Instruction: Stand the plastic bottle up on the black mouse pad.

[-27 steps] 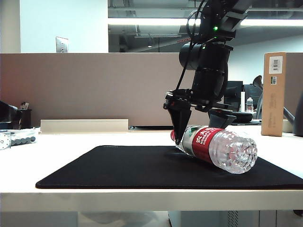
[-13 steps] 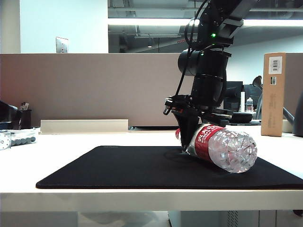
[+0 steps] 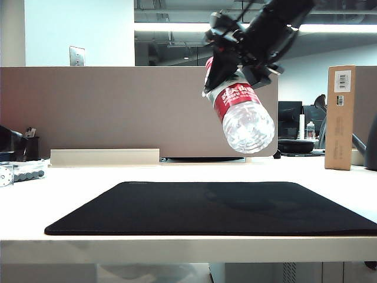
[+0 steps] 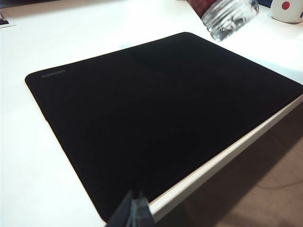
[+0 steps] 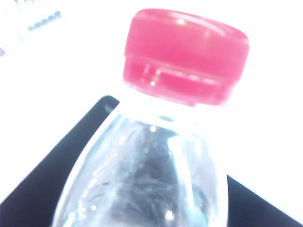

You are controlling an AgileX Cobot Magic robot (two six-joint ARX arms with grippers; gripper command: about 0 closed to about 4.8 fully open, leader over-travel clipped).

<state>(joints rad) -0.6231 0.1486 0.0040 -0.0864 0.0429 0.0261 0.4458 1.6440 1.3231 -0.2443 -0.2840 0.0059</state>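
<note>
Exterior view shows the plastic bottle high in the air over the right half of the black mouse pad, tilted, its ribbed base pointing down toward the camera and its neck up and back. It touches neither pad nor tabletop. The right pincer is clamped on the bottle at its neck end, just above the red label, with the dark arm slanting up to the right out of frame. In the right wrist view the red cap and clear shoulder fill the picture, blurred, with the pad's corner below. The left pincer hangs near the pad's near edge, well apart from the bottle; only its tips show, drawn together. A cardboard box stands on the tabletop at far right
</note>
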